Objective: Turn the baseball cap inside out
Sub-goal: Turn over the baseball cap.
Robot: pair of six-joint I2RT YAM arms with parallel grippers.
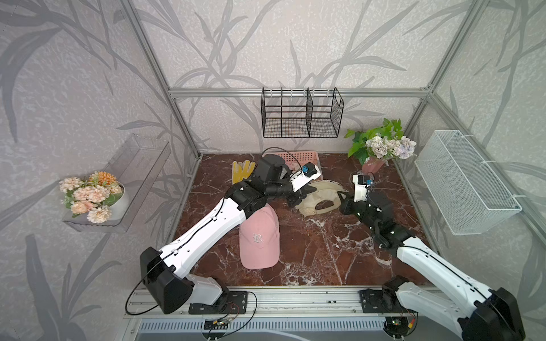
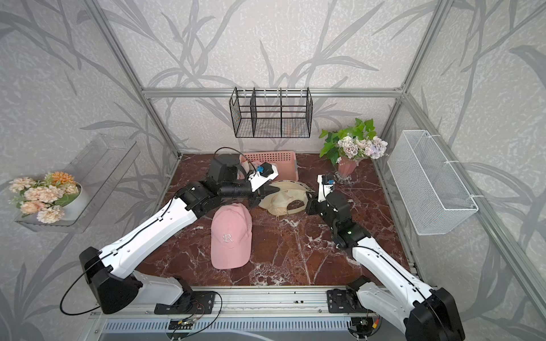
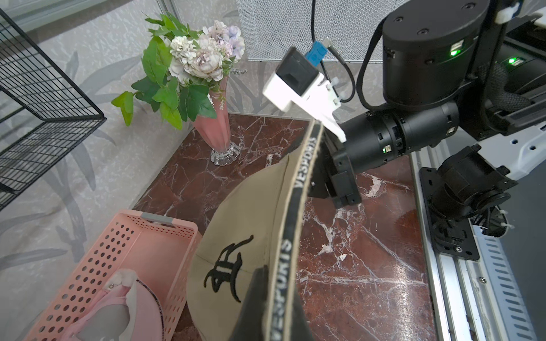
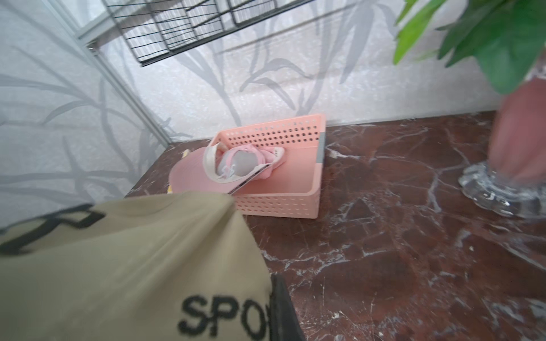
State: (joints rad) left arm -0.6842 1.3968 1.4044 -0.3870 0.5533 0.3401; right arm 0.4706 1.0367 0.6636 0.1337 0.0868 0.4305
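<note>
Left tool (image 1: 296,203) is clenched on the rim of the beige cap (image 1: 319,198). The right tool (image 1: 342,203) is clenched on the same rim at the opposite side. The cap hangs between them over the back middle of the bench (image 1: 310,254), just in front of the basket (image 2: 274,156).

In the left wrist view the lettered band (image 3: 298,189) runs as a taut line from the left tool's finger (image 3: 251,307) straight to the right tool (image 3: 334,184). That line is the cap's long axis, lying across the bench from arm to arm. The crown, with its black logo (image 3: 227,268) facing outward, bulges to the basket side of the band, so I judge it is not yet pushed through.

The right wrist view is blurred and shows cloth lying against one finger (image 4: 282,308). That is probably a grip on the band's edge, but its depth is not visible.

Neither arm is nearer, since each holds one end. The coming move turns on the crown lying behind the stretched rim. One tool would likely have to let go and press the crown forward through the opening while the other holds.

A pink cap (image 1: 260,236) lies on the bench nearer the front, apart from both tools.
</note>
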